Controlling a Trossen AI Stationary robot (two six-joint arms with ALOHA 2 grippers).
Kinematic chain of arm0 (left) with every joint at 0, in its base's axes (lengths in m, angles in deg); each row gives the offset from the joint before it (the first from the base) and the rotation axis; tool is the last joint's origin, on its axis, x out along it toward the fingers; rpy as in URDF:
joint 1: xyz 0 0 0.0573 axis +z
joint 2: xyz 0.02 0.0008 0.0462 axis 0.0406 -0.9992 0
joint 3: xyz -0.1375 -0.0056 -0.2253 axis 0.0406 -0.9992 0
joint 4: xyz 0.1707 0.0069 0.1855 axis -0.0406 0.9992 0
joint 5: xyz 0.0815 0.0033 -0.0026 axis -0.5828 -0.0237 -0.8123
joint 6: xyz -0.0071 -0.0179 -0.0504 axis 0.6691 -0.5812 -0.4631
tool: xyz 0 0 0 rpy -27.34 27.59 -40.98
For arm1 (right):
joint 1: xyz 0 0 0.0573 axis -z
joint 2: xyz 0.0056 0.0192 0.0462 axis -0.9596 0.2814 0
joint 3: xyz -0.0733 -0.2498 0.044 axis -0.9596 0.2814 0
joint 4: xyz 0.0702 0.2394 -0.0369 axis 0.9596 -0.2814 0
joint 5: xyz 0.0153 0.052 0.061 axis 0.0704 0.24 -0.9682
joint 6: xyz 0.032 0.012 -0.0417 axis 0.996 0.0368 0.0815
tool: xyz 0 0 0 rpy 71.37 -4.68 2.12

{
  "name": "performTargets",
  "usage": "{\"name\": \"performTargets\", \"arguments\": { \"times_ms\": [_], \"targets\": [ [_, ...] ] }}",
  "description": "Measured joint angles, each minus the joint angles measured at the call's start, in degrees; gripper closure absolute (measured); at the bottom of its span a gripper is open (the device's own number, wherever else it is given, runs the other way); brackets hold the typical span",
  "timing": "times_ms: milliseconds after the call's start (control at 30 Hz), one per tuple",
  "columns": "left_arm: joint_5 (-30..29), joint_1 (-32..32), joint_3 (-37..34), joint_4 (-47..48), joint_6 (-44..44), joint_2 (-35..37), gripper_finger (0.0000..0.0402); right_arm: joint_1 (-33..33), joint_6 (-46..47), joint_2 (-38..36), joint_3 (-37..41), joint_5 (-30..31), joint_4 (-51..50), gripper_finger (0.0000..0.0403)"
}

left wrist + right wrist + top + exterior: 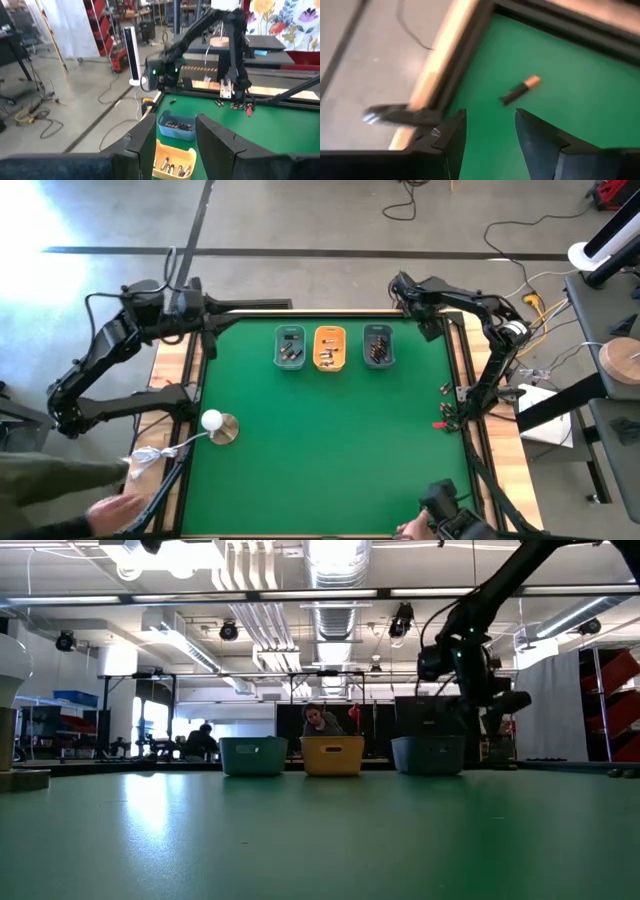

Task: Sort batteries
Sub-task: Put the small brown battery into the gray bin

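Right gripper (pixel 490 131) fingers parted, empty; battery (pixel 520 90) on green mat just ahead

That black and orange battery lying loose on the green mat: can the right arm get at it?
Probably yes: the battery lies bare on the mat just beyond the right fingers, which stand apart with nothing between.

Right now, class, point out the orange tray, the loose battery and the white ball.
orange tray (pixel 329 348): high view, its floor among cells.
loose battery (pixel 520 89): right wrist view, mid-body.
white ball (pixel 211 419): high view, its top.
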Motion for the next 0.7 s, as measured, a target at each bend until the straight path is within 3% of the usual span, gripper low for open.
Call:
{"name": "performTargets", "arguments": {
  "times_ms": [167, 367, 700],
  "targets": [
    [-0.05, 0.0, 0.0, 0.94, -0.08, 3.41, 0.0284, 1.5, 7.37, 0.59, 2.71, -2.36, 0.22, 0.0252],
    [-0.4, 0.0, 0.0, 1.18, -0.81, 6.25, 0.0284, 4.18, 7.78, 0.64, 5.5, -5.31, 0.9, 0.0265],
    [-12.54, 0.0, 0.0, 5.71, -0.85, 9.4, 0.0284, 5.6, 9.52, 0.64, 10.59, -6.08, 14.42, 0.0285]
  ]
}}
